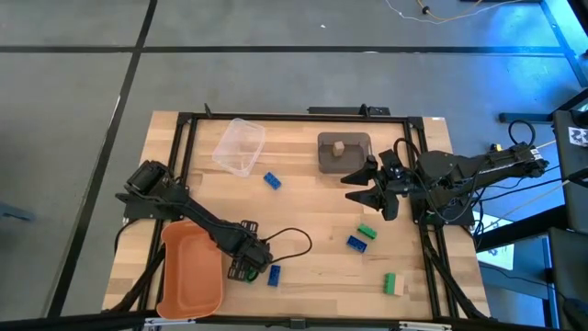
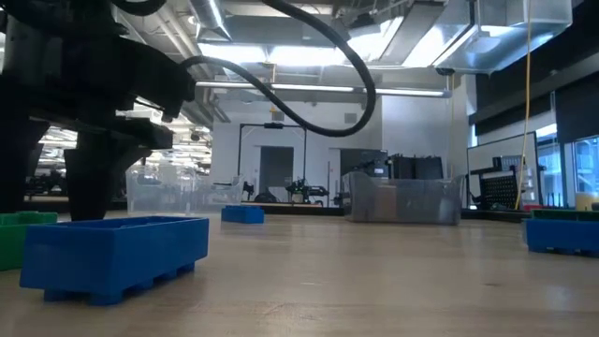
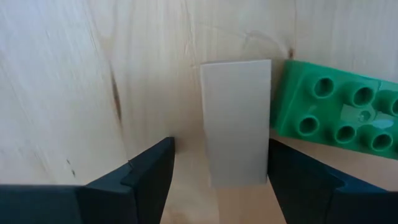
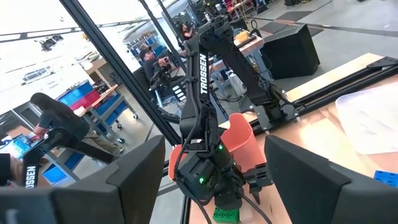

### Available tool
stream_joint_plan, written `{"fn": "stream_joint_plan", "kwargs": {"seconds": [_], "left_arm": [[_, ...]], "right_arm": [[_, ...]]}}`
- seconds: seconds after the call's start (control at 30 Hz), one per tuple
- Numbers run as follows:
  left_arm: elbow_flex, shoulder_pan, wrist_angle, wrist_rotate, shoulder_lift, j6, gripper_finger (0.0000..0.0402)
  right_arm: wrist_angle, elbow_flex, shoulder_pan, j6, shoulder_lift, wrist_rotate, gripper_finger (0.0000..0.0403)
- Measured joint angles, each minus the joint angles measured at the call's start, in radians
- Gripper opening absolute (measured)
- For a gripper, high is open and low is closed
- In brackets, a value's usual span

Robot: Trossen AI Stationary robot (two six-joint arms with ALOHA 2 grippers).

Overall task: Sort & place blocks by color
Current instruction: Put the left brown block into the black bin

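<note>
Between the left gripper's [image 3: 214,177] two dark fingers [image 3: 149,171], seen from its own wrist, lies a pale tan block [image 3: 236,121] flat on the wooden table [image 3: 93,74]; the fingers stand apart on either side of it with wood showing between one finger and the block, so the pincer is spread and straddling, holding nothing. A green block [image 3: 333,109] lies studs-up just beside the tan one, touching or nearly touching its far edge, which is likely why the pincer comes straight down over the tan piece: closing from the sides should take that block alone, though the finger on the green side has little room. From above, this gripper [image 1: 250,261] sits low over the table close to the orange tray [image 1: 191,276], with a blue block [image 1: 274,274] just past it; the tray's nearness suggests it serves as one colour's destination, though which colour I cannot tell. The right gripper [image 1: 375,187] hangs well away from the left one, near the grey bin [image 1: 344,153] that already holds a tan piece [image 1: 338,146]; its fingers are parted and empty, apparently waiting. Other blocks lie scattered on its side: a blue one [image 1: 272,180] near the clear tub [image 1: 239,145], a green [image 1: 367,232] and a blue [image 1: 356,244] together, and a green [image 1: 390,284] farther off. Sorting seems barely begun.
</note>
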Motion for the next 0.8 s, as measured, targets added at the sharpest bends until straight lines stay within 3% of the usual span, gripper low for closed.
{"fn": "stream_joint_plan", "kwargs": {"seconds": [0.23,0.47,0.8], "left_arm": [[0.0,-0.001,0.001,-0.027,0.001,0.003,0.0225],[-0.002,0.017,-0.05,0.001,-0.013,0.0,0.0115],[-0.005,0.161,-0.273,-0.1,-0.225,0.104,0.0115]], "right_arm": [[0.0,0.0,0.0,0.0,0.0,0.001,0.0277],[-0.019,0.0,0.0,0.0,0.0,0.001,0.0277],[-0.026,0.0,0.0,0.004,0.0,0.008,0.0277]]}}
